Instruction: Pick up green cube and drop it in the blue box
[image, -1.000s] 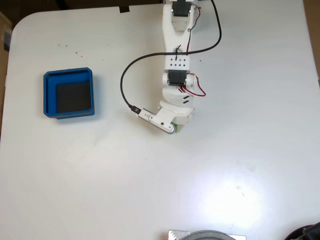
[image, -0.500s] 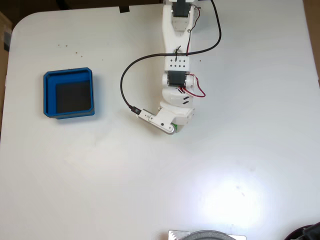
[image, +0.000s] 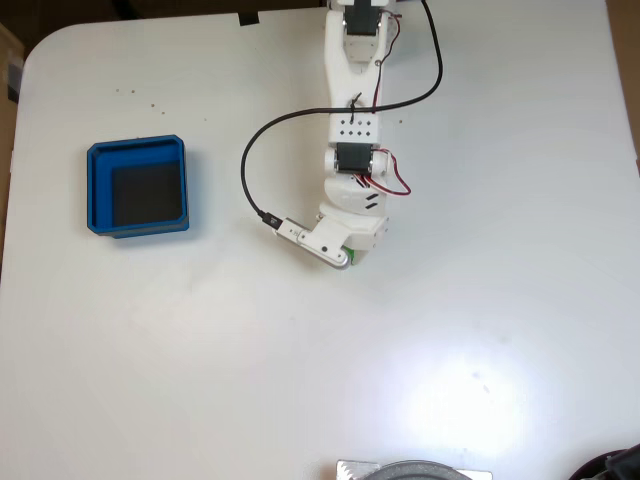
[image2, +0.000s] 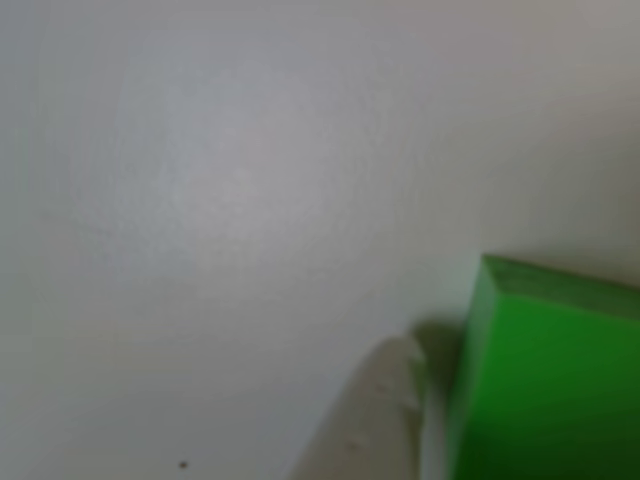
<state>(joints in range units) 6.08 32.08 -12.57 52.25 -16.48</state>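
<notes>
- One green cube (image2: 550, 380) is what this is all about, and the close-up other view puts it at the lower right, sitting on the white tabletop (image2: 250, 150) with a pale fingertip (image2: 385, 400) right up against its left face.
- That placement makes sense to me: the arm (image: 352, 130) is folded down over the cube so a finger can get beside it before any lift.
- From the fixed view above, the cube is nearly all covered by the claw (image: 352, 252), with just a sliver of green peeking out at its lower edge.
- Blue box (image: 137, 187) sits well apart, off to the left in that view, black floor showing with nothing in it, so the drop hasn't happened.
- Is the claw apart or clamped on the cube? Still apart, from the little that shows, but whether it's closing I honestly can't tell. I can make out one finger by the cube in the close-up, though the far side of the cube is cut off by the frame edge, and from above the wrist hides the tips.
- Close-up is soft and blurry too, so I can't say if the finger is touching the cube or just beside it.
- Some grey round thing (image: 415, 470) is cut off at the bottom edge of the fixed view, no idea what it is.
</notes>
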